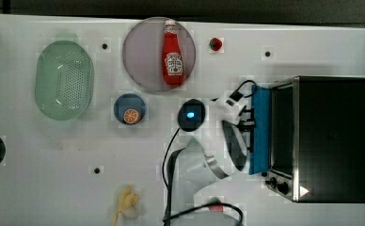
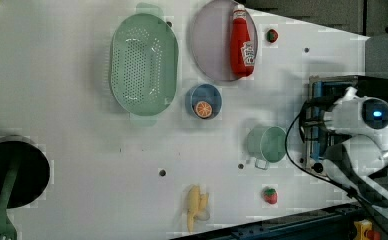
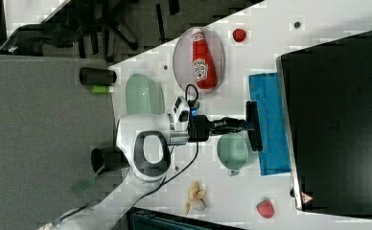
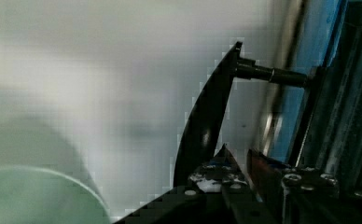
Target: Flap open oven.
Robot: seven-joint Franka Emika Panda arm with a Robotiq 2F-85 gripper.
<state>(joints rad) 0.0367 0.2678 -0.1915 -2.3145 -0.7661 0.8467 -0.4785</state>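
Oven (image 1: 331, 136) sits at the top view's right edge of the white counter (image 1: 44, 155), its blue-tinted door (image 1: 260, 129) tipped outward; the arm covers much of the door's edge. From the left view, the white wrist hides most of the oven's front. On the right view, the pincer (image 3: 252, 125) is clenched on the dark handle (image 3: 254, 139) above the door. Close up, the wrist view blurs a green cup (image 4: 34, 196).

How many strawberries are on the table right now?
2. One strawberry lies beside the ketchup plate, toward the far edge in the left view. The other strawberry sits near the banana. More could be hidden behind the arm.
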